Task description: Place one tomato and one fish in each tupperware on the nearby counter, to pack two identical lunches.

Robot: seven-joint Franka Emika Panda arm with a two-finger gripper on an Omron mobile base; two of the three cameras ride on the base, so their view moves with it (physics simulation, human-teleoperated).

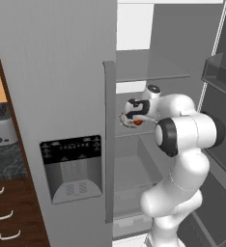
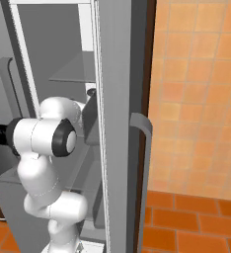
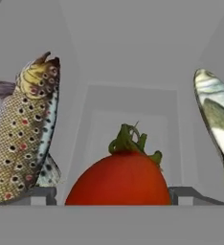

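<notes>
Hand view: gripper (image 3: 111, 196) fingers apart either side of tomato (image 3: 118, 179), fish (image 3: 23, 139) left, second fish (image 3: 218, 127) right

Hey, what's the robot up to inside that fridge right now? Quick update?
Gripper open, fingers either side of a tomato, not yet clamped. One fish to one side, another opposite. Nothing between fingers and tomato.

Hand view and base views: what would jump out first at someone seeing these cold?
In the hand view, a glossy red tomato sits dead centre between the two finger tips, with a speckled fish on one side and a paler fish on the other. In the left base view, the white arm reaches its gripper into the open fridge.
</notes>
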